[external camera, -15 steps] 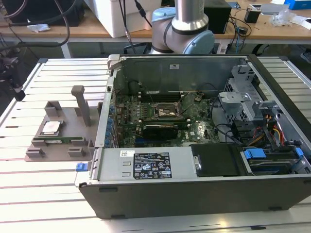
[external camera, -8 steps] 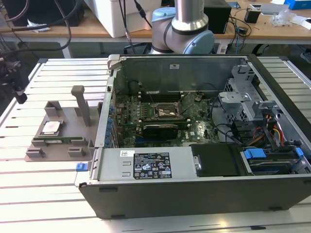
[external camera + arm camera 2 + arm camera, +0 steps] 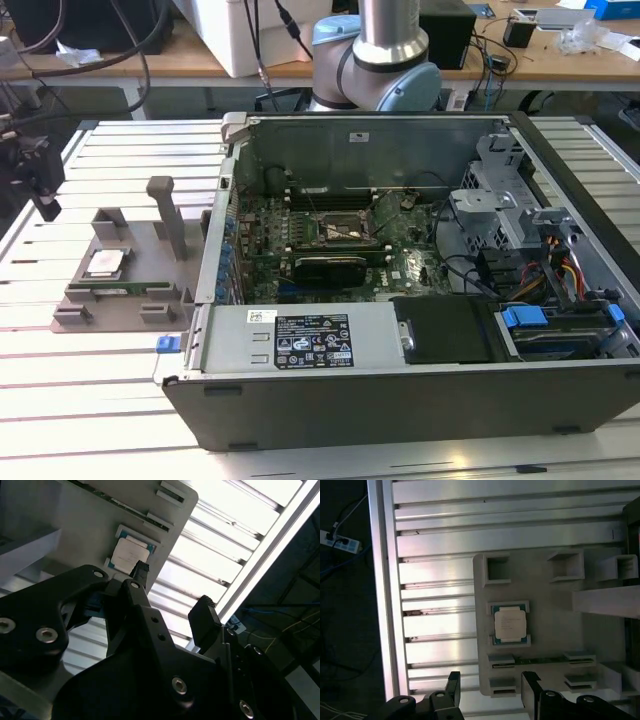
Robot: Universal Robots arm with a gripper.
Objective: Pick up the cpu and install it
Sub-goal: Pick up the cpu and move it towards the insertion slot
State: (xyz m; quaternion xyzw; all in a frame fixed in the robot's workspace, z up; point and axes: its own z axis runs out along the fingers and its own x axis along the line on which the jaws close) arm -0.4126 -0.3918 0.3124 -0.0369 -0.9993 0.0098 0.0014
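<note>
cpu (image 3: 510, 624): flat in a slot on the grey tray (image 3: 555, 615)
gripper (image 3: 491, 680): fingers spread, holding nothing, above the tray's edge
computer case (image 3: 400, 410): lid off, beside the tray

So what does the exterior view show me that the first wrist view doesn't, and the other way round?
Exterior view: the open computer case with its motherboard. First wrist view: a white power strip, apparently on the floor beyond the table. Both: the cpu lying on the grey tray.

The exterior view overlooks case (image 3: 400, 405) and grey tray (image 3: 125, 312) from above; both wrist views face that tray closer.
</note>
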